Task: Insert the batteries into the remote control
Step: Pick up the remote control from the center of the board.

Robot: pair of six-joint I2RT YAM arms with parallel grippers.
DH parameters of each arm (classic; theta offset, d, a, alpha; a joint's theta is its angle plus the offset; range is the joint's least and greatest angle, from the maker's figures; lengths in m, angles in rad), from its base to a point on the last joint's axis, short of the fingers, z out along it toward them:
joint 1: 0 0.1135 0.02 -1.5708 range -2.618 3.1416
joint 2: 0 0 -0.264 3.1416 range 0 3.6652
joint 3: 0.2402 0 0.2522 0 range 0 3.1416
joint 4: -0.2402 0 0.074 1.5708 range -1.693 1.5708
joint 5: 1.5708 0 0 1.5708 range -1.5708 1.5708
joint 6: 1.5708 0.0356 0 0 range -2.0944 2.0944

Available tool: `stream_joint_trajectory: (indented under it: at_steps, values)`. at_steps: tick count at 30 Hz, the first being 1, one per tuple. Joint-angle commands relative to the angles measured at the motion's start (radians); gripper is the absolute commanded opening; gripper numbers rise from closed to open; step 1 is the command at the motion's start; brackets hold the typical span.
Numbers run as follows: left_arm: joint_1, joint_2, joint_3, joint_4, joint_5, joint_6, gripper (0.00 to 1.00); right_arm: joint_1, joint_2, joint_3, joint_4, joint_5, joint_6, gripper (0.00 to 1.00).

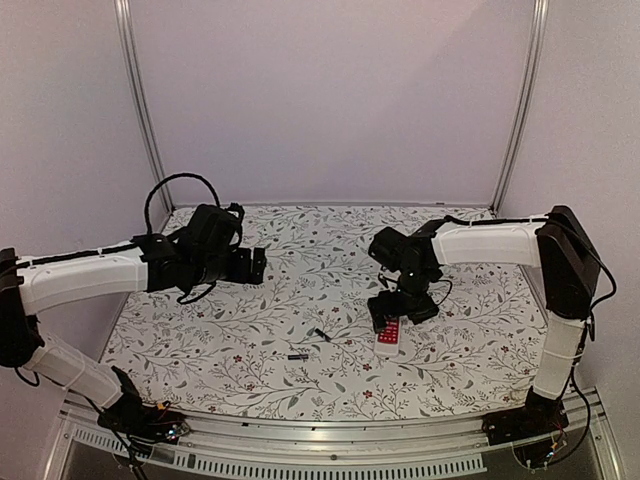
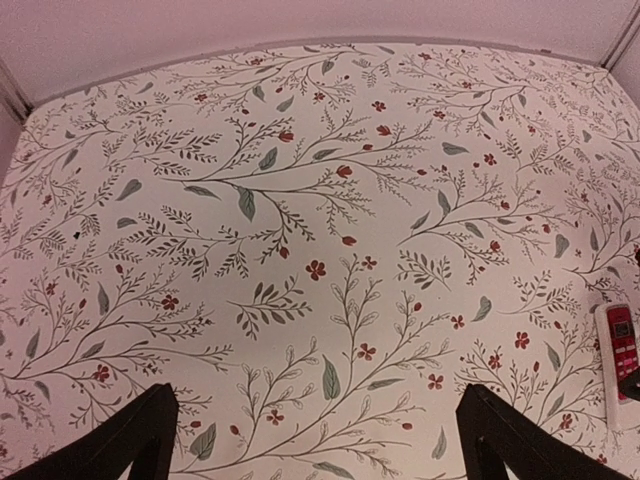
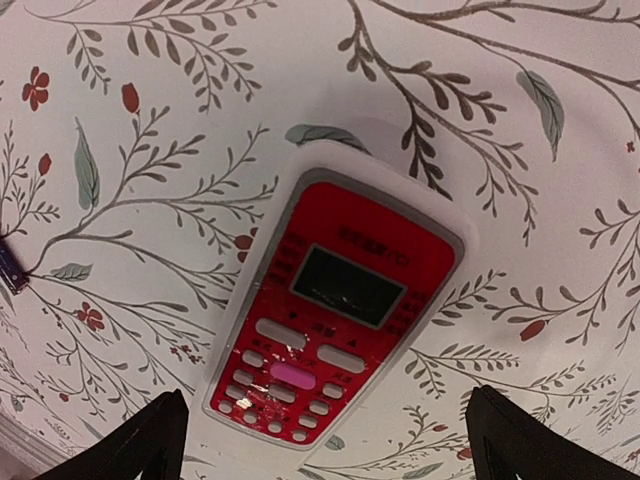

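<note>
Right gripper (image 3: 325, 445) spread wide, empty, right over the remote (image 3: 340, 300) lying red face up on the table (image 1: 300, 250); batteries (image 1: 322, 333) (image 1: 297, 356) loose to its left; left gripper (image 2: 315, 445) also spread, empty.

- Top view: fixed high behind the arm bases, it looks forward and down. It takes in the whole table (image 1: 200, 340), the left arm (image 1: 80, 275), the right arm (image 1: 490, 243) and the far wall.
- Left wrist view: well above the table, it looks down and across a wide stretch of it to a wall edge. Its own fingers (image 2: 120, 440) stand in the bottom corners.
- Right wrist view: close above the remote (image 3: 340, 300), it looks almost straight down, and the remote fills the middle.
- Shared: the remote shows in all three, small in the top view (image 1: 389, 336) and at the right edge of the left wrist view (image 2: 621, 350). A battery (image 3: 8, 268) at the left edge of the right wrist view also lies within the top view.
</note>
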Motion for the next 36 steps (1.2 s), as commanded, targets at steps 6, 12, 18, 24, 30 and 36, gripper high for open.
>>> stream_joint_trajectory:
  at_steps: [6,12,18,24,30,36]
  values:
    - [-0.013,-0.032,-0.028,0.029,-0.02,-0.012,0.99,0.02,0.095,0.069,0.02,-0.02,0.033,0.99]
    - [-0.015,-0.032,-0.031,0.038,-0.02,-0.014,1.0,0.048,0.144,0.132,-0.03,0.023,0.009,0.97]
    - [-0.015,-0.038,-0.03,0.044,-0.024,-0.018,1.0,0.077,0.2,0.19,-0.092,0.1,-0.029,0.85]
    - [-0.019,-0.045,-0.035,0.058,-0.029,-0.008,1.0,0.117,0.236,0.216,-0.158,0.172,-0.061,0.78]
    - [-0.023,-0.066,-0.05,0.071,-0.043,-0.006,1.0,0.117,0.231,0.202,-0.163,0.174,-0.065,0.63]
    - [-0.023,-0.149,-0.123,0.173,-0.009,0.015,0.99,0.115,0.195,0.207,-0.132,0.161,-0.067,0.52]
